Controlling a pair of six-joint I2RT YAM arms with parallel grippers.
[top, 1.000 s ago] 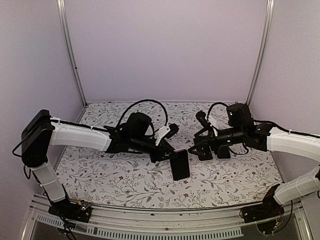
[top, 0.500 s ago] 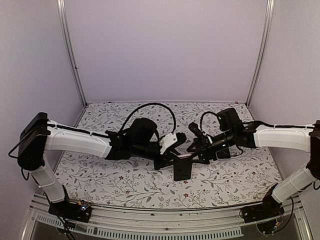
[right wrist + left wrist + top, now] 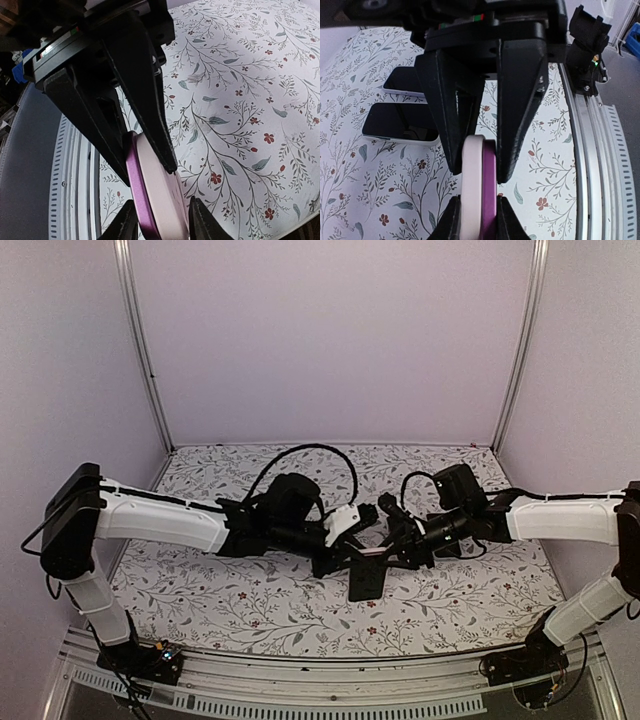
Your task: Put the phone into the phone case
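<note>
**Two-sided grip at mid-scene**

Top: lilac walls [image 3: 330, 340] enclose a flower-printed counter [image 3: 200, 590]. Left hand [image 3: 348, 560] and right hand [image 3: 388, 554] meet mid-counter on the phone [image 3: 366, 580].
Left wrist: left hand clamps its pink-and-purple edge.
Right wrist: right hand pinches it too.

arms [image 3: 160, 520] 2; pink-purple phone with case [image 3: 479, 192] 1; dark phones [image 3: 402, 125] lying flat 2

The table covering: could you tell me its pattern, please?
The table covering is white with greyish sprigs and small red flowers; clearest from the right wrist.
</note>
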